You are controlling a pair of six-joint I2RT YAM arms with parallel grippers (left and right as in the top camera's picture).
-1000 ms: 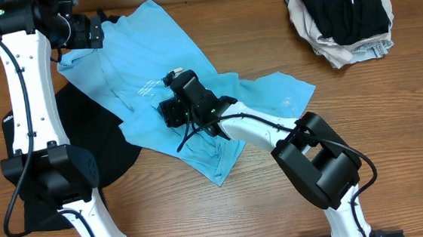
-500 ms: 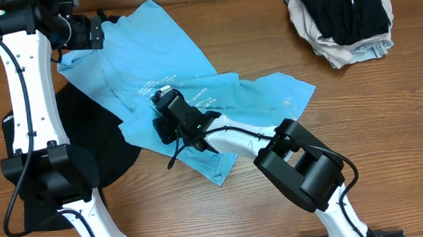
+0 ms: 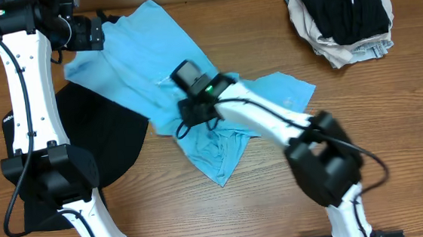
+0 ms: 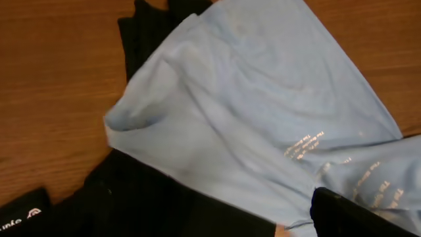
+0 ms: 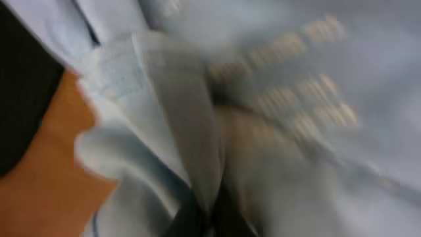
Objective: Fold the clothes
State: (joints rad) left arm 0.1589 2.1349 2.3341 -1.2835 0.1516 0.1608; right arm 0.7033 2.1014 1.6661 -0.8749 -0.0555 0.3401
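The right gripper [image 3: 185, 75] had swung up and to the right from its spot half a second before, and it had dragged the near edge of the light blue shirt [image 3: 138, 56] along. That edge now lay doubled over the shirt's middle rather than spread toward the left. In the blurred right wrist view, a thick fold of the blue cloth ran down between the dark jaws, so they were clamped on the shirt.

The shirt sprawled across the middle of the wooden bench [image 3: 394, 134]. Its upper part reached toward the far left corner, and one crumpled end trailed toward the near side. Its left portion overlapped a black garment [image 3: 95, 135] lying flat on the bench beneath it.

The left gripper [image 3: 90, 31] sat at the shirt's far left edge, with its jaws wide apart. The left wrist view showed blue cloth with pale printed lettering over the black fabric.

A pile of clothes [image 3: 343, 10] sat well apart at the far right, black pieces on top of pale ones.
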